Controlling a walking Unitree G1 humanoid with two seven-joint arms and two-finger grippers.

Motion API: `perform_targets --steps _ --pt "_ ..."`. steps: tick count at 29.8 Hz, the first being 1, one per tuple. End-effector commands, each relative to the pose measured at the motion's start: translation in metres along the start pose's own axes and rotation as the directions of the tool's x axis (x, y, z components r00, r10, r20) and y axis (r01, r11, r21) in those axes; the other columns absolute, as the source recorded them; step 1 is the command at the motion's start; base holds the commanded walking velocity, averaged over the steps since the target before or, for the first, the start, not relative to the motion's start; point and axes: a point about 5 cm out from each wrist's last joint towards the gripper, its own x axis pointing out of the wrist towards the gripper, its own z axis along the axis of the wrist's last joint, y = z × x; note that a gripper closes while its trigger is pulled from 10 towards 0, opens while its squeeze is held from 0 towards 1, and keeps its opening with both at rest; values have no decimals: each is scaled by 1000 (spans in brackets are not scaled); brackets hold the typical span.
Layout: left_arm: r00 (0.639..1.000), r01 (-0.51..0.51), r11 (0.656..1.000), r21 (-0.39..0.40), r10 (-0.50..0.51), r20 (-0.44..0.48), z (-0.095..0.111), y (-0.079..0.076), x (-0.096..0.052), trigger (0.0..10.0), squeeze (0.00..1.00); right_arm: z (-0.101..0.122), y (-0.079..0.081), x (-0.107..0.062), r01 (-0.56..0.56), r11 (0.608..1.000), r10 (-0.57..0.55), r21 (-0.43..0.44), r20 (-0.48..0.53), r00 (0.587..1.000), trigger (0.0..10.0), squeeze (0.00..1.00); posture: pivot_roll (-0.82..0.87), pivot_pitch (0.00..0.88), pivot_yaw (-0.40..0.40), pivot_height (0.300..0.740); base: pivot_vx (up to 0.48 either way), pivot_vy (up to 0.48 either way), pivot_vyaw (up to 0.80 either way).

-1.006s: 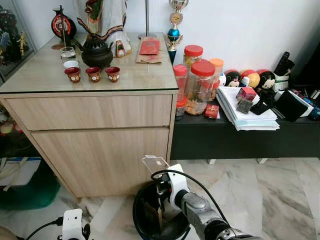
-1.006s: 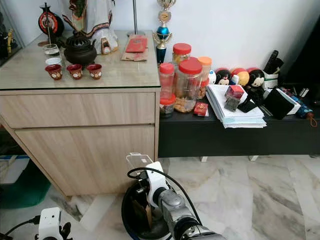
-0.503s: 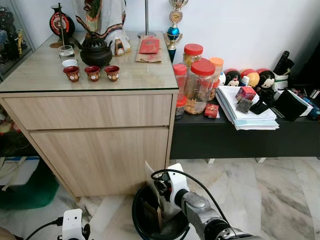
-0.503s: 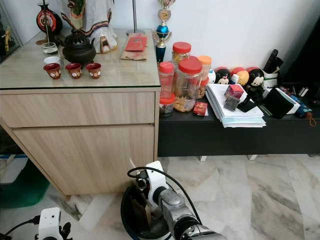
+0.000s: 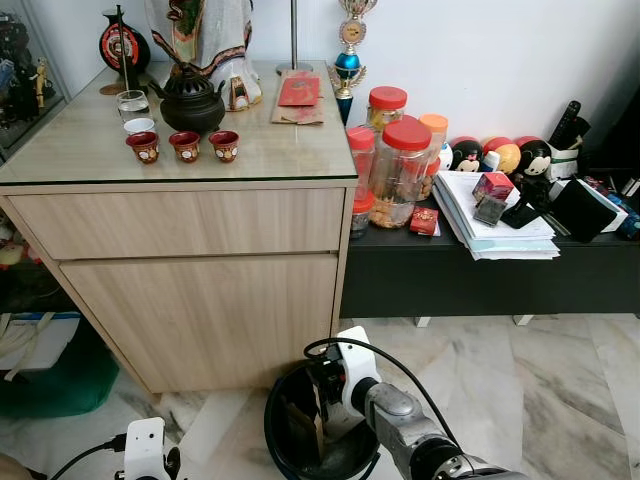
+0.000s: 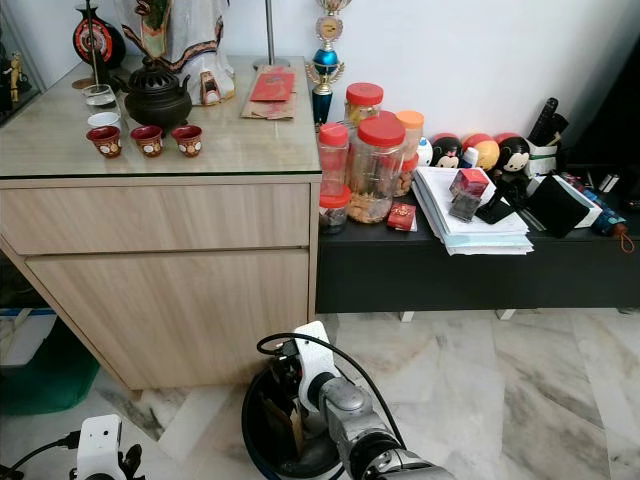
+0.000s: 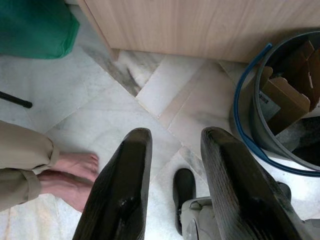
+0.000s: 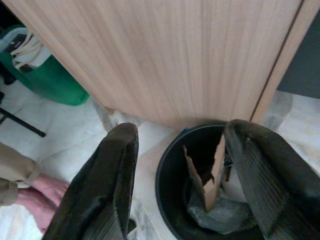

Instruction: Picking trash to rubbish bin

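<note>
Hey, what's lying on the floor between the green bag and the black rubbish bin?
Bare marble floor between the green bag and the black rubbish bin, seen in the left wrist view.

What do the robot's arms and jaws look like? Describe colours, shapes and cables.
The right arm is silver, jointed metal with a white wrist block and a looping black cable. The left arm also has a white block and black cable. Each gripper has two long black jaws with ridged inner faces.

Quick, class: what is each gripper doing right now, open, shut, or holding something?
Left gripper: open, holding nothing, hanging low over the marble floor.
Right gripper: open, holding nothing, above the black bin.
</note>
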Motion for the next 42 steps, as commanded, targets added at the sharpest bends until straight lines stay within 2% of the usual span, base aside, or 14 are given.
perform_targets --steps 1,4,6,8,9,11,15,18,21,30,42 --pt "1000 -9 1000 -9 9 -6 -2 1 -1 10000 0 -2 -3 -1 16 1000 -16 1 -2 1000 10000 0 -7 26 -54 740 0 0 0" --pt "1000 -10 1000 -7 10 -8 -3 2 -1 10000 0 -12 -12 -7 59 998 -59 14 -23 998 10000 0 -7 26 -54 740 0 0 0" --pt "1000 -11 1000 -4 11 -11 -4 1 -1 10000 0 -27 -27 -16 133 990 -131 44 -55 990 10000 0 -7 26 -54 740 0 0 0" --pt "1000 -11 1000 -4 11 -11 -4 1 -1 10000 0 -29 -29 -17 144 988 -141 48 -59 988 10000 0 -7 26 -54 740 0 0 0" --pt "1000 -9 1000 -2 9 -12 -4 1 -1 10000 0 -40 -37 -24 189 980 -184 55 -85 979 10000 0 -18 27 -48 740 0 0 0" --pt "1000 -9 1000 -1 9 -13 -5 0 -2 10000 0 -44 -40 -27 207 977 -201 57 -94 975 10000 0 -18 27 -48 740 0 0 0" --pt "1000 -4 1000 7 4 -13 -5 -1 -1 10000 0 -67 -56 -44 309 945 -293 103 -145 945 10000 0 -29 26 -44 740 0 0 0" --pt "1000 -1 1000 8 1 -12 -4 -2 -1 10000 0 -76 -60 -51 345 930 -323 127 -167 932 10000 0 -39 18 -39 740 0 0 0" --pt "1000 5 1000 25 -4 -17 -4 -4 -1 10000 0 -105 -64 -68 406 903 -363 141 -257 896 10000 0 -43 15 -38 740 0 0 0" --pt "1000 6 1000 29 -6 -20 -5 -3 -1 10000 0 -118 -59 -74 422 892 -367 164 -286 885 10000 0 -45 0 -34 740 0 0 0" --pt "1000 9 999 34 -8 -23 -6 -3 -1 10000 0 -109 -57 -67 415 890 -364 190 -256 896 10000 0 -54 0 -29 740 0 0 0"
